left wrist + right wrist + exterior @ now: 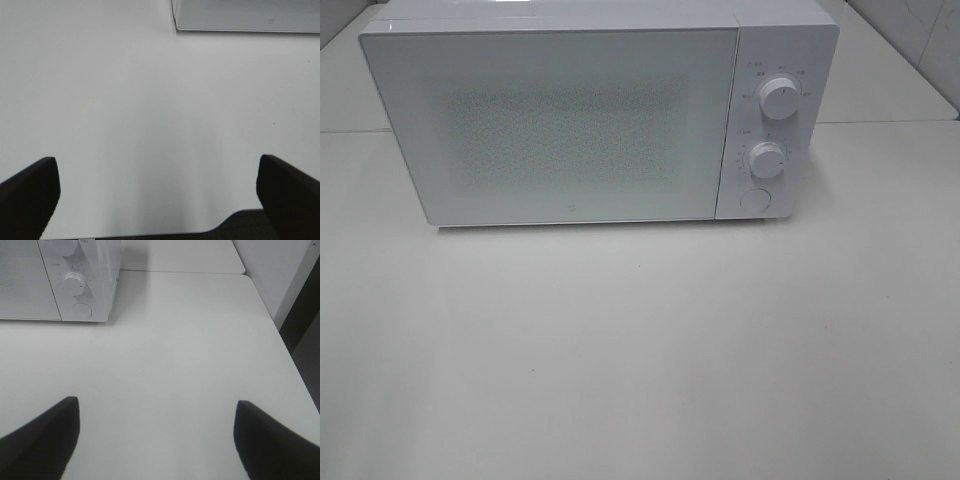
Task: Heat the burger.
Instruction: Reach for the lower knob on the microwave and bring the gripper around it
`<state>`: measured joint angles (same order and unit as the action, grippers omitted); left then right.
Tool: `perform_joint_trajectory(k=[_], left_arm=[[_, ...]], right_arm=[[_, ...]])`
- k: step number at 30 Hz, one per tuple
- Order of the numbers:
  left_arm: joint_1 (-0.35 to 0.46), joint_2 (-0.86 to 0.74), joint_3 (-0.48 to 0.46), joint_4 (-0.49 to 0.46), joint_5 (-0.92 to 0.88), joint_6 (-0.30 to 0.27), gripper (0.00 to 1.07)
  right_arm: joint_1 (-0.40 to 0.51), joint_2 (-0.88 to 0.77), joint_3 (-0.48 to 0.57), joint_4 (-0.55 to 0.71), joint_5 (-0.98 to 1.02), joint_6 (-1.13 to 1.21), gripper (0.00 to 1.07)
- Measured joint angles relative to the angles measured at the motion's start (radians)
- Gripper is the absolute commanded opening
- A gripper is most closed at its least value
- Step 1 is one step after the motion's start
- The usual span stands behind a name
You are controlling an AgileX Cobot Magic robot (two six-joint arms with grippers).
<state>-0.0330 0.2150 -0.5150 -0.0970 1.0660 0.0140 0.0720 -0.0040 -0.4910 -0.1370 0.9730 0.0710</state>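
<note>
Both claws hang over the near part of a white table point(640, 370). The left gripper point(156, 167) has its dark fingers spread wide with nothing between them. The right gripper point(157, 407) is likewise parted and holds nothing. Bare tabletop lies ahead of each. At the far side stands a white microwave point(550, 120), its glass door shut. On its panel to the right are an upper knob point(779, 99), a lower knob point(767, 159) and a round button point(754, 199). Where the burger is cannot be told from these views.
</note>
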Motion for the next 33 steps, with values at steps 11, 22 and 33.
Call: perform_joint_trajectory(k=[11,22,33], left_arm=[[0.0,-0.048,0.0,0.0,0.002,0.0,1.0],[0.0,-0.196,0.0,0.0,0.002,-0.001,1.0],[0.0,-0.22,0.0,0.0,0.003,-0.001,1.0]], right_arm=[[0.0,0.0,0.0,0.0,0.0,0.0,0.76],[0.0,0.0,0.0,0.0,0.0,0.0,0.76],[0.0,0.0,0.0,0.0,0.0,0.0,0.76]])
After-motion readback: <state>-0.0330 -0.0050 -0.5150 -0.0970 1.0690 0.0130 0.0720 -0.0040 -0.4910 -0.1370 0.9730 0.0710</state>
